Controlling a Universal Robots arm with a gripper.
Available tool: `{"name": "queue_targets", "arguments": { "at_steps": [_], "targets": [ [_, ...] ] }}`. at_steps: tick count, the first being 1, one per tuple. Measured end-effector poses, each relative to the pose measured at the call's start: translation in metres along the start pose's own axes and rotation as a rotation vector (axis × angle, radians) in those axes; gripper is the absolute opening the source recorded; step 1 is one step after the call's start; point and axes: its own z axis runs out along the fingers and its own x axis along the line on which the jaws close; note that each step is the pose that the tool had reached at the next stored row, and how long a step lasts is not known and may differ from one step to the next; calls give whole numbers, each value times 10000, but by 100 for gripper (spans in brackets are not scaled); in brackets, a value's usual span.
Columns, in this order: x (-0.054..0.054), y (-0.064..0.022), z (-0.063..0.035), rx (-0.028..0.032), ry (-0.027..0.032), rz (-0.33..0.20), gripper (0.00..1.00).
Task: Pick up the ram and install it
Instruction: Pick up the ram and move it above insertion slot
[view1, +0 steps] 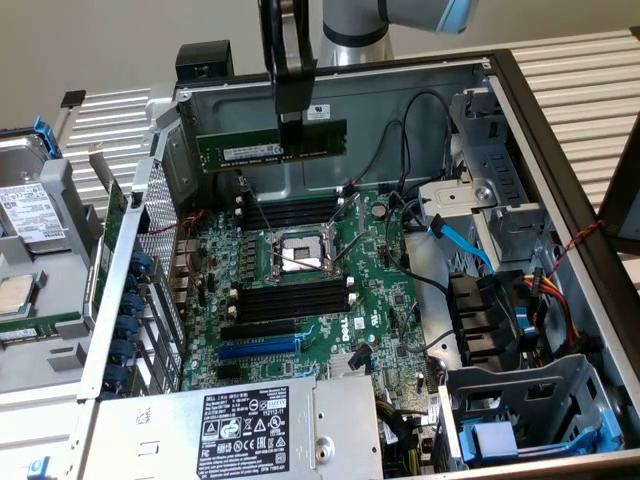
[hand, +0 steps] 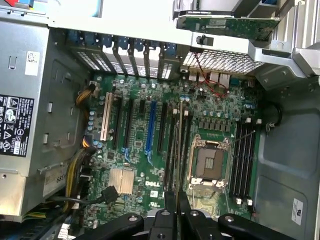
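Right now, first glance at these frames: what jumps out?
The gripper holds the ram by its upper edge, level, in the air over the open computer case, near the far wall in the exterior view. Below it lies the green motherboard, with the open CPU socket in the middle, black memory slots on both sides of it and a blue expansion slot nearer the power supply.

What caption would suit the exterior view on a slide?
The gripper holds the ram in the air above the motherboard of an open computer case.
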Motion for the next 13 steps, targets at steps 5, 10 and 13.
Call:
{"name": "queue_targets", "arguments": {
  "at_steps": [5,10,13],
  "targets": [
    [-118,-18,74,-4,6,0,13],
    [-210,-28,138,-10,89,4,13],
    [-263,-36,168,-20,185,8,13]
  ]
}}
